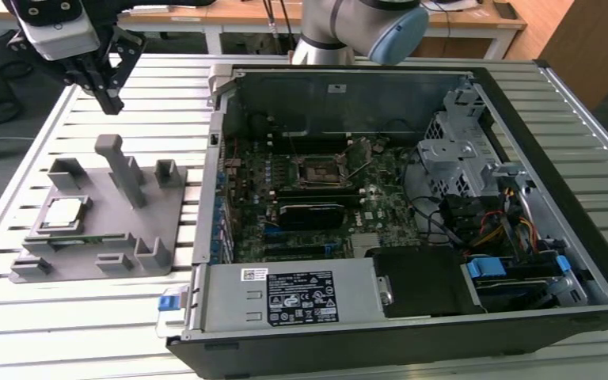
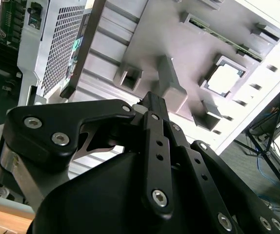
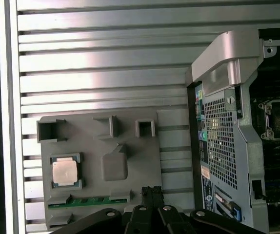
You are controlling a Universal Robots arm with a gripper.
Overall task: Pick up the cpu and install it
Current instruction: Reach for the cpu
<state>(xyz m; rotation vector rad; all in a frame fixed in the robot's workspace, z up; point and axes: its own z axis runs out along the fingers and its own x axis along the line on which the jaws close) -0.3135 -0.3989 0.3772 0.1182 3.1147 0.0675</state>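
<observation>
While the cpu (image 1: 63, 211) lies flat in a shallow square pocket of the grey fixture (image 1: 140, 229), with its shiny metal top turned upward, the tool (image 1: 110, 101) hangs in the air above the far edge of this fixture and touches nothing. The pocket is in the part of the fixture that is farthest from the computer case (image 1: 557, 332); in the exterior view this is the fixture's left side. Just beside the cpu, along one edge of the fixture, a narrow green board (image 3: 89, 201) lies in a slot. A tall post (image 1: 124, 170) rises near the middle of the fixture, and some smaller hollow blocks stand around it.

In the first wrist view the cpu is seen from above, well apart from the black fingers (image 3: 148, 192), and the post stands nearer to them than the cpu does. The fingers of the tool are together, tip against tip, and nothing is held between them; the second wrist view shows the same, with the fingers (image 2: 155, 131) pointing toward the fixture.

The fixture stands on a bench (image 1: 146, 87) made of metal slats. The computer case lies just beside the fixture, on the exterior view's right of it, open, with the motherboard facing up. The black socket (image 1: 320, 170) with its metal frame is in the middle of this board, well apart from the fixture. The grey arm (image 1: 357, 28) rises behind the case, far from the fixture.
</observation>
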